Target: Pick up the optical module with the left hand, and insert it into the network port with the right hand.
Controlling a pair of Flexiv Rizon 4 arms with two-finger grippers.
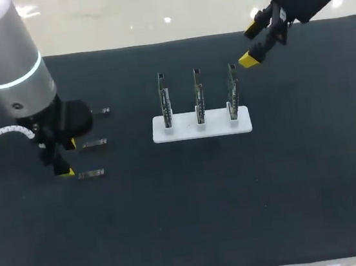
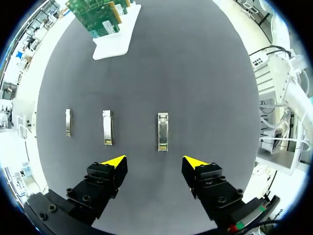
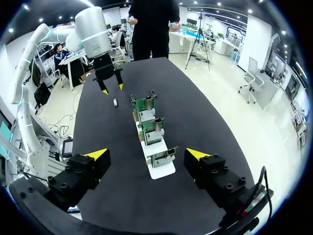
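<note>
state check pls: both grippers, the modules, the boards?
left gripper: open, empty, over the mat.
right gripper: open, empty, raised above the right end of the white stand.
optical module just ahead of the left gripper: flat on the mat, not gripped.
other two modules: flat, apart, untouched.
boards: upright in the stand.

Silver arm [image 1: 1, 60], cyan ring [image 1: 23, 75], black tool [image 2: 155, 161] (yellow tips [image 2: 115, 160])
</note>
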